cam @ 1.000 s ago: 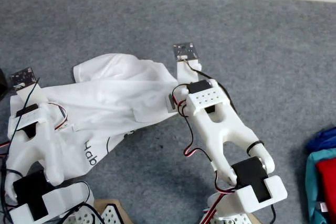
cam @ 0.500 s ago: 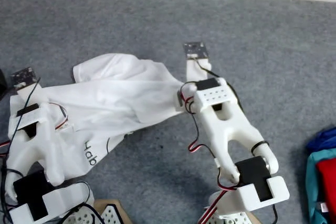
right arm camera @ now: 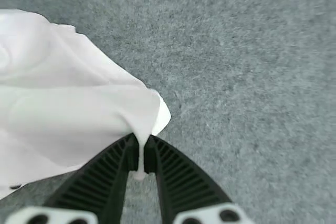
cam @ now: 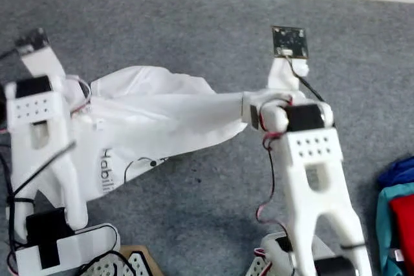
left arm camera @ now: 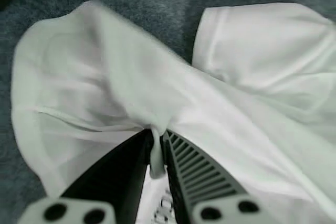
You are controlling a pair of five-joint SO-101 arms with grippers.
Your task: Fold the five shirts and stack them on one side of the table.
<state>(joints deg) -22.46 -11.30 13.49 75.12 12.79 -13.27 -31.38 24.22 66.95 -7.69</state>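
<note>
Grippers, both mine: left gripper (left arm camera: 156, 141) and right gripper (right arm camera: 137, 148), each pinched tight on a fold of the white shirt (cam: 162, 121), which is stretched between them over the grey table (cam: 194, 30). Thin, limp cloth, probably slippery; best held at the hems. Coloured shirts (cam: 396, 218) piled at the table's edge.

The white shirt (cam: 162, 121) is thin, matt cloth, softly creased. The bench (cam: 194, 30) has a rough grey felt-like cover. The arm shells (cam: 314, 159) are smooth white plastic, and the fingers (right arm camera: 173, 166) are black ribbed plastic.
</note>
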